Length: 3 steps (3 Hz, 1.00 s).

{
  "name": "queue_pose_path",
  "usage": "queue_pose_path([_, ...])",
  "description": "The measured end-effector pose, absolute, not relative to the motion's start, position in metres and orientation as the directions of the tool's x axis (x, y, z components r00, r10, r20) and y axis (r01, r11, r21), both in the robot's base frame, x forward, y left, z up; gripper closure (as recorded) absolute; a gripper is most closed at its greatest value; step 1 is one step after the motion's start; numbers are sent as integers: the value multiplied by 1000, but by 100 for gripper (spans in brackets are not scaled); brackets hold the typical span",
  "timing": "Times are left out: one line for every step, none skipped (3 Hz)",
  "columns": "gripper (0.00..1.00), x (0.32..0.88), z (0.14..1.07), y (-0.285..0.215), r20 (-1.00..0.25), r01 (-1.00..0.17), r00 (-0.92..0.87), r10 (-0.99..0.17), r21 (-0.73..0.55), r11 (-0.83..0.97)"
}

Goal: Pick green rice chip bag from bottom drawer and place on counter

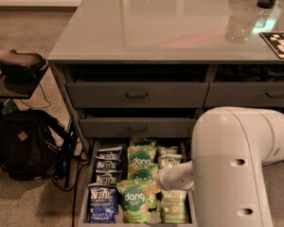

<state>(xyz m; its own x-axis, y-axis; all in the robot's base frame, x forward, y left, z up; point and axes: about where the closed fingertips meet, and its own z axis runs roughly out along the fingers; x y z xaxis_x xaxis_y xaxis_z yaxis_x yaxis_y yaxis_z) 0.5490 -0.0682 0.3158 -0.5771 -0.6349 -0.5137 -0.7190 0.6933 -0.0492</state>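
Note:
The bottom drawer [84, 195] is pulled open at the foot of the cabinet. Its middle row holds four bright green rice chip bags, from the back [142, 158] to the front [134, 200]. My gripper [153, 187] reaches in from the right on a white arm [236, 169]. It sits low over the middle row, at the upper right edge of the front bag. The glossy grey counter [156, 22] spans the cabinet top.
Blue Kettle bags [103, 201] fill the left row and paler green Kettle bags [173, 206] the right row. Two closed drawer fronts [137, 94] are above. A black backpack [23, 143] and a stand [19, 67] are at left. A glass [239, 25] and checkered board [279, 44] stand on the counter.

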Motion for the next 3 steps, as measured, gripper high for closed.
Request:
queue_pose_path([0, 539, 299, -61, -528, -749, -575, -625, 32, 662])
queue_pose_path([0, 536, 286, -50, -577, -785, -553, -601, 118, 609])
queue_pose_path([0, 532, 281, -37, -612, -815, -529, -588, 174, 553])
